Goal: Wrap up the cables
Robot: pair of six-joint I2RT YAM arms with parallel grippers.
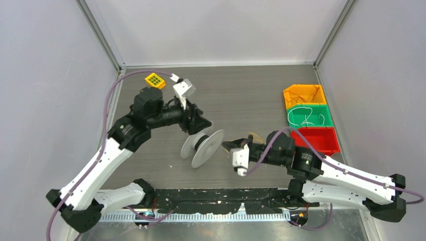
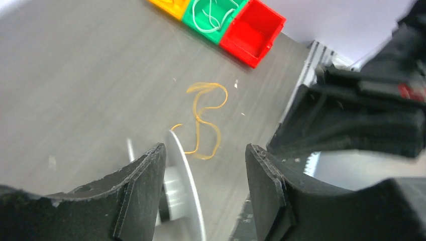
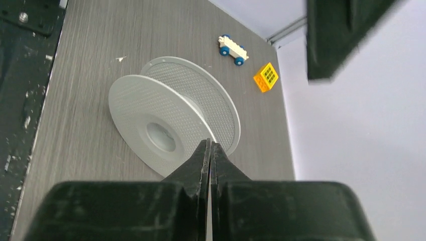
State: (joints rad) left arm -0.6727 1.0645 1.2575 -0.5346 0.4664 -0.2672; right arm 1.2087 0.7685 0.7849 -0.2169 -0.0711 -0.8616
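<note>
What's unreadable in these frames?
- Right end effector: shut, but whether it pinches the thin yellow-orange wire is hidden by its own fingers, right wrist view.
- Wire's near end: behind the white plastic spool flange, left wrist view.
- Orange plastic bin contents: too small, top view.

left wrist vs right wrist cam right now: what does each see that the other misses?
Left wrist only: the yellow-orange cable lying loose on the table, the red bin, the green bin, and the open left gripper. Right wrist only: the toy car, the yellow block, and a close view of the shut right gripper. Both: the white spool and the table.
</note>
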